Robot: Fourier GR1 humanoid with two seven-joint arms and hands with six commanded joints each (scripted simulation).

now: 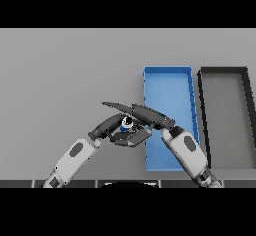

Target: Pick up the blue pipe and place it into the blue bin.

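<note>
While the two hands meet just to the left of the blue bin [167,82], the blue pipe [126,123] sits right between them, close to the bin's left wall. Only a small bit of the pipe shows: a round blue end with a pale ring and a dark hole, facing up toward the robot's head. Its long way seems to point up and down, but most of it is hidden, so this is hard to tell.

The left hand [145,117] looks like it has the pipe, with its fingers curled round it. The right hand [107,125] is just beside the pipe too, with long straight fingers reaching over away from the bin. I cannot tell if it touches the pipe.

The bin lies to the right of the pipe, very near. So the next move, I think, is a short carry to the right, over the bin's left wall, and the left hand is the better one for that. A dark grey bin [225,72] stands just right of the blue bin, all on the grey tabletop [60,70].
</note>
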